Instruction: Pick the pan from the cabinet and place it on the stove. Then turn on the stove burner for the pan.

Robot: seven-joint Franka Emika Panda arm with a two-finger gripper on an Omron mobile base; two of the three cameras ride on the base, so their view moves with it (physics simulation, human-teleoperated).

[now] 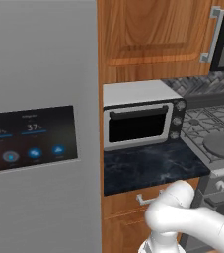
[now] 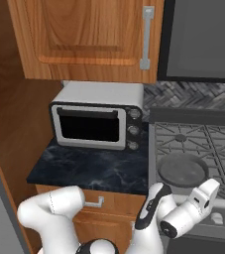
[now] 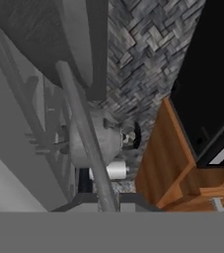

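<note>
The pan (image 2: 182, 168) is round and dark grey and lies flat on the front left grate of the stove (image 2: 203, 131). It also shows at the right edge of the left base view as the pan (image 1: 222, 146). My gripper (image 2: 209, 187) hangs low at the stove's front edge, just right of the pan. In the hand view the pan's thin handle (image 3: 84, 128) runs straight down between the fingertips of my gripper (image 3: 106, 202), which is shut on it. The cabinet (image 2: 84, 34) above the counter has its door closed.
A silver toaster oven (image 2: 96, 119) stands on the dark marble counter (image 2: 94, 171) left of the stove. Round knobs (image 2: 215, 217) line the stove's front. A steel fridge (image 1: 34, 138) fills the left side. A dark microwave (image 2: 203, 39) hangs over the stove.
</note>
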